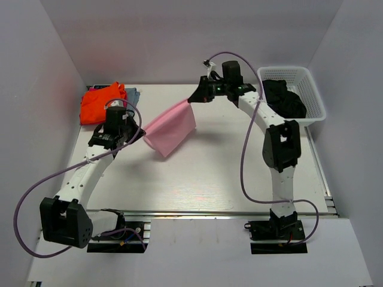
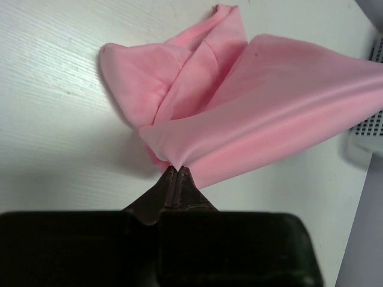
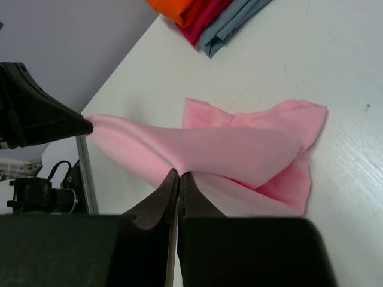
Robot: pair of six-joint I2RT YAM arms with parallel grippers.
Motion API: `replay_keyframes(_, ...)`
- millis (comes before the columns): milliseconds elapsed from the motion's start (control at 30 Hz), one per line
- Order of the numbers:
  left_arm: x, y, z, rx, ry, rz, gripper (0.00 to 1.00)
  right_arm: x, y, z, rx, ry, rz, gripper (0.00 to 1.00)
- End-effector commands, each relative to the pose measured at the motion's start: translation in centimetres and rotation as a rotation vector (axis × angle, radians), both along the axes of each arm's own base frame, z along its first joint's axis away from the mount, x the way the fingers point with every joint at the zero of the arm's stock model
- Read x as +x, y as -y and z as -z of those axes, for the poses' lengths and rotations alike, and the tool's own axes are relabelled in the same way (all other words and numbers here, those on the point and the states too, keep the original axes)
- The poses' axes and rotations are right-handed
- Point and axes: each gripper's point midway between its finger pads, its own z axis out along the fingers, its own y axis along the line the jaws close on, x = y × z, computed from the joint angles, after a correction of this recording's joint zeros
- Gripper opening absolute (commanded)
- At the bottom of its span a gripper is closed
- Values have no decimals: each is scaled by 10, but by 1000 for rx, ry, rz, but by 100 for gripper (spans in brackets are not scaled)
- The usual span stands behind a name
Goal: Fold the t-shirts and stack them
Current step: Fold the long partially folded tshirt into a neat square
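A light pink t-shirt (image 1: 172, 129) hangs stretched between my two grippers above the table, its lower part drooping onto the tabletop. My left gripper (image 1: 141, 133) is shut on its near-left corner (image 2: 175, 162). My right gripper (image 1: 192, 100) is shut on its far-right corner (image 3: 179, 170). Folded shirts are stacked at the far left: bright orange (image 1: 102, 103) on top, with red (image 3: 206, 18) and grey-blue (image 3: 230, 24) under it. A black shirt (image 1: 285, 99) lies in the basket.
A white mesh basket (image 1: 314, 95) stands at the far right against the wall. Walls enclose the table (image 1: 203, 173) on the left, back and right. The arm bases sit at the near edge.
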Motion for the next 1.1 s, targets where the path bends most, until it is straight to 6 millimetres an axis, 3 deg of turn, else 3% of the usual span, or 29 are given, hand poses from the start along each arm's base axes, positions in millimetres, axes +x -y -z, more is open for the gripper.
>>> replay_keyframes(0, 18, -29, -1, 39, 3, -137, 0, 30, -12, 2, 6, -1, 14, 0)
replay_keyframes(33, 23, -32, 2, 31, 1, -141, 0, 33, -19, 16, 5, -33, 3, 0)
replay_keyframes(67, 32, -24, 3, 3, 15, -112, 0, 41, -24, 17, 7, -26, 10, 0)
replay_keyframes(100, 36, -26, 7, -4, 20, -117, 0, 48, -26, 12, 19, -9, 16, 0)
replay_keyframes(133, 39, -27, 14, -15, 18, -113, 0, 50, -31, 19, 22, -19, 15, 0)
replay_keyframes(167, 43, -24, 12, -25, 33, -104, 0, 56, -35, 11, 45, 26, 17, 0)
replay_keyframes(300, 58, -34, 26, -29, 11, -129, 0, 71, -47, 23, 79, 53, 46, 0)
replay_keyframes(367, 70, -39, 19, -30, 64, -146, 0, 75, -55, 18, 108, 98, 42, 0)
replay_keyframes(400, 71, -44, 20, -31, 70, -158, 0, 79, -59, 30, 116, 75, 44, 0)
replay_keyframes(433, 75, -47, 28, -29, 60, -168, 0, 81, -63, 24, 137, 98, 38, 0)
replay_keyframes(667, 105, -52, 37, -31, 50, -146, 0, 99, -73, 40, 188, 113, 76, 0)
replay_keyframes(767, 113, -74, 52, 18, 19, -224, 17, 111, -77, 47, 201, 140, 118, 0)
replay_keyframes(800, 113, -78, 52, 32, 21, -242, 35, 117, -78, 51, 205, 160, 136, 0)
replay_keyframes(833, 122, -81, 50, 32, 52, -263, 45, 123, -83, 45, 227, 211, 143, 0)
replay_keyframes(867, 129, -84, 49, 23, 75, -267, 61, 131, -85, 46, 220, 255, 182, 5)
replay_keyframes(900, 135, -89, 42, 19, 112, -277, 71, 138, -87, 51, 225, 285, 204, 28)
replay_keyframes(933, 146, -89, 35, 22, 158, -271, 98, 147, -89, 40, 241, 330, 232, 43)
replay_keyframes(967, 155, -89, 26, 32, 190, -252, 100, 148, -90, 38, 248, 348, 235, 59)
replay_keyframes(1000, 161, -87, 19, 33, 206, -237, 100, 149, -91, 36, 253, 352, 244, 90)
replay_keyframes(1033, 163, -84, 18, 35, 199, -210, 100, 146, -86, 13, 254, 375, 244, 90)
replay_keyframes(1067, 170, -77, 4, 41, 227, -145, 100, 141, -84, 31, 212, 363, 231, 90)
